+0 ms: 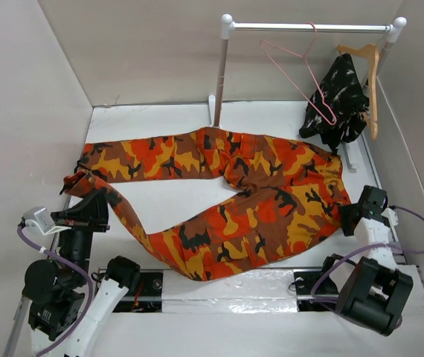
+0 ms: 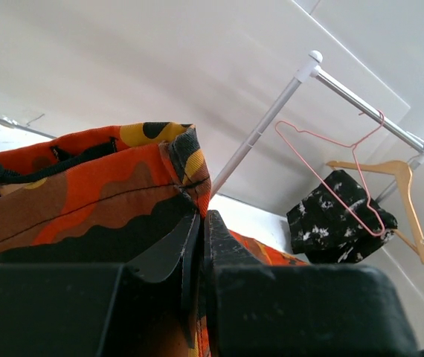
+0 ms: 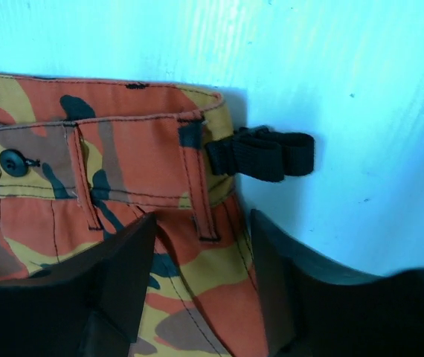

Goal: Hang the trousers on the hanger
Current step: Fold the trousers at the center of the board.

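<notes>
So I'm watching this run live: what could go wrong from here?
The left fingers pinch only a leg hem of the trousers, which could slip out when lifted. The right fingers stand open over the waistband beside a black strap and might catch only that. The hanger hangs right by a black garment and could snag.

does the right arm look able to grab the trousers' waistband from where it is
Probably yes: the right pincer hangs open right over the waistband of the trousers, with nothing in between.
</notes>
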